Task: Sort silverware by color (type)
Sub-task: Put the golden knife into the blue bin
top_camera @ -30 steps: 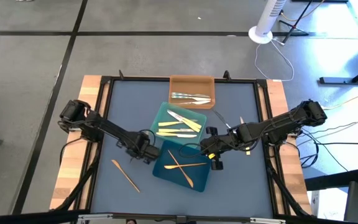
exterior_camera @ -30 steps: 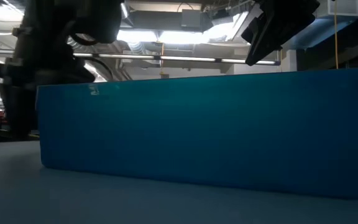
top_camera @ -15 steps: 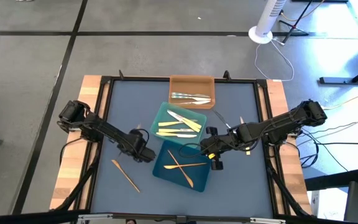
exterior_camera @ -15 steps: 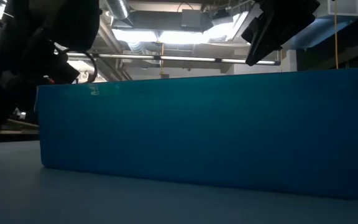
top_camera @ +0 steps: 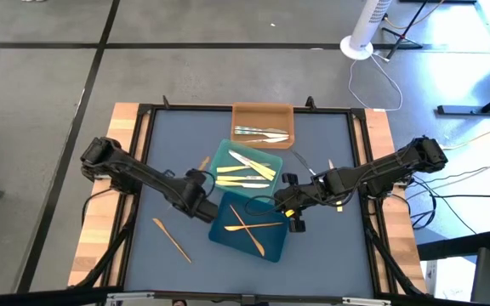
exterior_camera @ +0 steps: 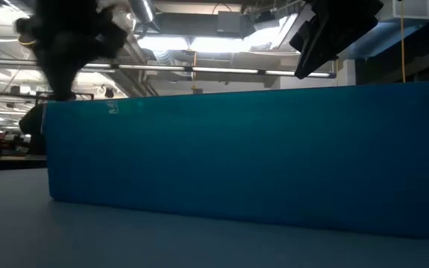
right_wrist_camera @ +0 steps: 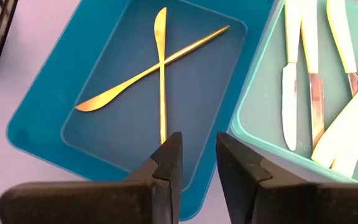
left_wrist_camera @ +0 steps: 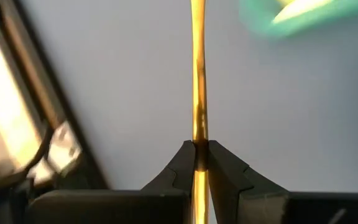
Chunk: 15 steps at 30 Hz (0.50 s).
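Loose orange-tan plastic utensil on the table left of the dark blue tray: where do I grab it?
Grip the orange-tan utensil at mid-length, straight down from above, closing across its narrow width. It lies flat and diagonal on the table, clear of the dark blue tray, both sides free.

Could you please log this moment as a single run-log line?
left hand: shut on orange-tan utensil, lifted beside teal tray | right hand: open, empty, over blue tray | blue tray: two orange-tan utensils crossed
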{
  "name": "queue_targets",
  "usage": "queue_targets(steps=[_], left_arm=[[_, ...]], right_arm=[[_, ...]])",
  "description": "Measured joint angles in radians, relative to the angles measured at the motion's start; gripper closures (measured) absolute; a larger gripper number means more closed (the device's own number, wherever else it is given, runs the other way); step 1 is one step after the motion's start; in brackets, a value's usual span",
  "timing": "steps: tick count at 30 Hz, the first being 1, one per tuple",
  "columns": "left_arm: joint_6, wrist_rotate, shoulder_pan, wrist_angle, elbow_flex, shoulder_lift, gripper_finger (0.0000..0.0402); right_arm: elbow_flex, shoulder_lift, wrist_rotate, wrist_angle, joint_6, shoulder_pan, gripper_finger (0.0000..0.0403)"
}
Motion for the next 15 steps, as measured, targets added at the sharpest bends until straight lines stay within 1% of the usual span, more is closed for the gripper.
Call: queue_targets(steps=[4,8,10,12,15], left_arm=[[0.089,-0.121,-0.017,0.042,0.104,-0.001,0.0381],[0.247,-0.219,-0.038,0.215,0.158,-0.001,0.0381],[0.354,-0.24,-0.045,0.34,0.16,-0.001,0.0381],[0.455,-0.24,-0.052,0.468,0.16,-0.001,0.0381],[0.574,-0.225,-0.055,0.614,0.16,0.004,0.0381]], right_arm=[[0.0,0.0,0.0,-0.028,0.003,0.0,0.0317],[0.0,0.0,0.0,-0.091,0.064,0.0,0.0317],[0.0,0.0,0.0,-0.124,0.104,0.0,0.0317],[0.0,-0.001,0.0,-0.153,0.135,0.0,0.0317],[0.0,-0.017,0.0,-0.186,0.164,0.0,0.0317]])
